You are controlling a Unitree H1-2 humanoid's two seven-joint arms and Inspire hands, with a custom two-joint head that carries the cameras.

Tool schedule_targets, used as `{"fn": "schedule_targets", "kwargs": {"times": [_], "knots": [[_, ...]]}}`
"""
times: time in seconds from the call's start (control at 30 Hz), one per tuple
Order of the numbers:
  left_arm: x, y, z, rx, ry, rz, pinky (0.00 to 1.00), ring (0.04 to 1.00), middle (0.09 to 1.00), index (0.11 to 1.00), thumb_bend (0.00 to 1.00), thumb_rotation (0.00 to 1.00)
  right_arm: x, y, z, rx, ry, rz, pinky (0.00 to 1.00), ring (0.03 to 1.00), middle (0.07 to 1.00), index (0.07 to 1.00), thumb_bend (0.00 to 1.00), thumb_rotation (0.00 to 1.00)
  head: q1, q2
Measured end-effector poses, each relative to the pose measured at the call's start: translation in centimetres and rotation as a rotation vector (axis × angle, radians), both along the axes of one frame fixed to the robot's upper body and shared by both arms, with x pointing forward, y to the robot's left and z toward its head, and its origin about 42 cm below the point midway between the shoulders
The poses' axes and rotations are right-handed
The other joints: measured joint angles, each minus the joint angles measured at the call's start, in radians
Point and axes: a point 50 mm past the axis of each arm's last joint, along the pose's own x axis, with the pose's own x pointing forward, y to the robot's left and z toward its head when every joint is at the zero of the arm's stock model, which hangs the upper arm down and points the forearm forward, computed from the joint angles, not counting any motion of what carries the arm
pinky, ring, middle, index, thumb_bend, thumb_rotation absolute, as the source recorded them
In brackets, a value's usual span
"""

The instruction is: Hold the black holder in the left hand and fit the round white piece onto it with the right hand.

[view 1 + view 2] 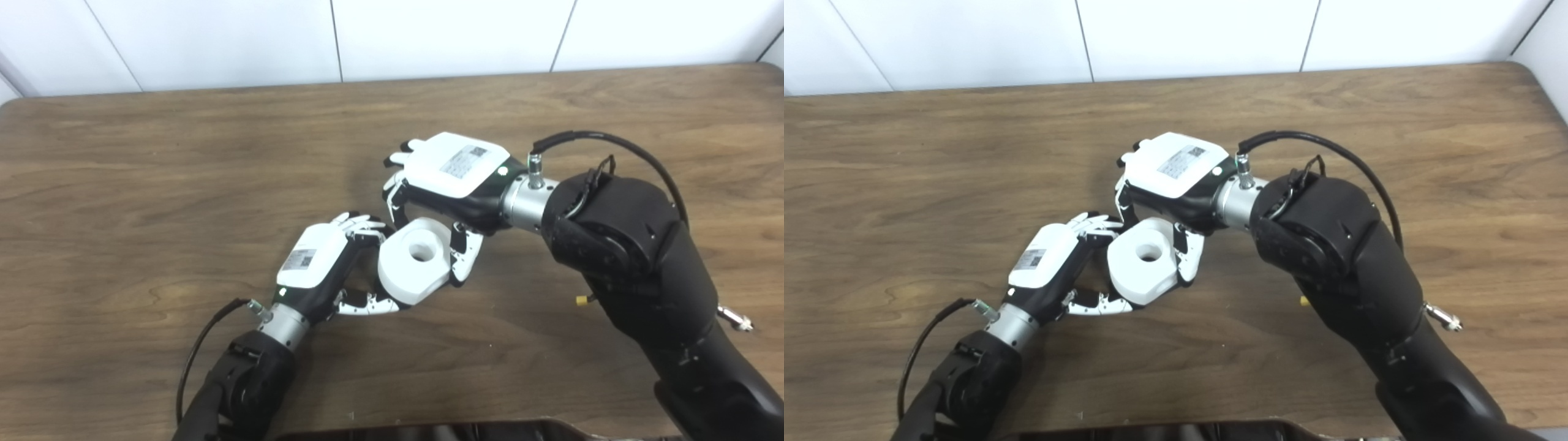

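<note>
I see both hands meeting near the middle of the wooden surface [184,184]. The round white piece [416,260], a thick ring with a centre hole facing up, sits between them just above the wood. My right hand [456,177] reaches over it from above, fingers [463,254] curled down around its far and right sides, grasping it. My left hand [324,263] presses in from the left, thumb under the ring's near edge and fingers at its upper left edge. I cannot make out the black holder there; the left fingers grasp the white ring itself.
</note>
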Motion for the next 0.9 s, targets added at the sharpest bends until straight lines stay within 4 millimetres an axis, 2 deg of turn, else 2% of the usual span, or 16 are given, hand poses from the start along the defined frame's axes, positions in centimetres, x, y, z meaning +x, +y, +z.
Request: {"fn": "schedule_targets", "kwargs": {"times": [0.9], "knots": [[-0.03,-0.29,-0.01,0.003,-0.002,0.003,0.92,0.846,0.776,0.484,0.52,0.06,-0.05,-0.01,-0.02,-0.008,0.008,0.004,1.00,0.980,0.834,0.488,0.53,0.15,-0.002,-0.005]]}}
